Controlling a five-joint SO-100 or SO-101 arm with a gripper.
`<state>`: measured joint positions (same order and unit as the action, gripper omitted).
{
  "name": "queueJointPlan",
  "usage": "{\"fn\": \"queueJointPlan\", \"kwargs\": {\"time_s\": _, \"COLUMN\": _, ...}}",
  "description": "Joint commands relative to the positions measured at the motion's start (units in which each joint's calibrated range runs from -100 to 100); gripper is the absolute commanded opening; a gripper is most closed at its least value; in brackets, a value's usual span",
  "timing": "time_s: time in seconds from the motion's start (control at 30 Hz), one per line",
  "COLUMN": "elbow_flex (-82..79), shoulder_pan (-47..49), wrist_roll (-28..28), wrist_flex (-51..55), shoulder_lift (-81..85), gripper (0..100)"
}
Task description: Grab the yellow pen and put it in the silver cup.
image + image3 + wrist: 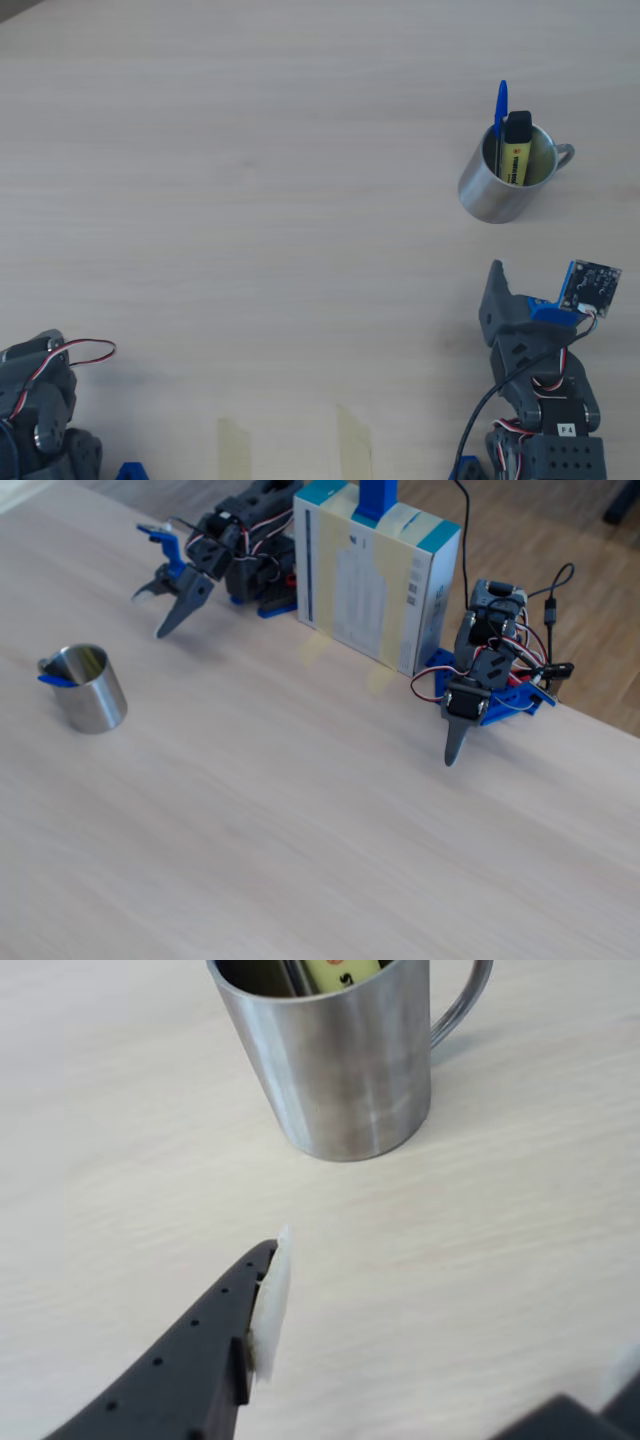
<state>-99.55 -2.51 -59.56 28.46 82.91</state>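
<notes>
The silver cup (497, 196) stands upright on the wooden table, handle to the right in the overhead view. The yellow pen (517, 158) stands inside it, black cap up and leaning on the far rim, beside a thin blue pen (500, 106). My gripper (520, 290) sits below the cup in the overhead view, apart from it, open and empty. In the wrist view the cup (340, 1070) fills the top, the yellow pen (340, 972) shows just inside the rim, and the gripper (440, 1340) has one padded finger (268, 1300) low on the left. The fixed view shows the cup (95, 705) at left and the gripper (152, 612) behind it.
A second arm (40, 405) rests at the lower left of the overhead view, seen too in the fixed view (485, 680). A white and teal box (370, 570) stands between the arms. Two tape strips (235, 445) lie near the front edge.
</notes>
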Motion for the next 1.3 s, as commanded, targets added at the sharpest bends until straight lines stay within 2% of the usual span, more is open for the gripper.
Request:
{"fn": "queueJointPlan", "kwargs": {"time_s": 0.0, "elbow_flex": -0.45, "shoulder_pan": 0.15, "wrist_roll": 0.01, "wrist_flex": 4.88, "shoulder_lift": 3.21, "gripper": 49}}
{"fn": "queueJointPlan", "kwargs": {"time_s": 0.27, "elbow_flex": -0.36, "shoulder_pan": -0.11, "wrist_roll": 0.21, "wrist_flex": 19.20, "shoulder_lift": 11.02, "gripper": 49}}
{"fn": "queueJointPlan", "kwargs": {"time_s": 0.53, "elbow_flex": -0.18, "shoulder_pan": -0.02, "wrist_roll": 0.21, "wrist_flex": 28.13, "shoulder_lift": 14.18, "gripper": 49}}
{"fn": "queueJointPlan", "kwargs": {"time_s": 1.07, "elbow_flex": -0.18, "shoulder_pan": 0.24, "wrist_roll": 0.27, "wrist_flex": 38.94, "shoulder_lift": 14.43, "gripper": 49}}
{"fn": "queueJointPlan", "kwargs": {"time_s": 1.27, "elbow_flex": -0.18, "shoulder_pan": 0.94, "wrist_roll": 0.11, "wrist_flex": 39.88, "shoulder_lift": 14.43, "gripper": 49}}
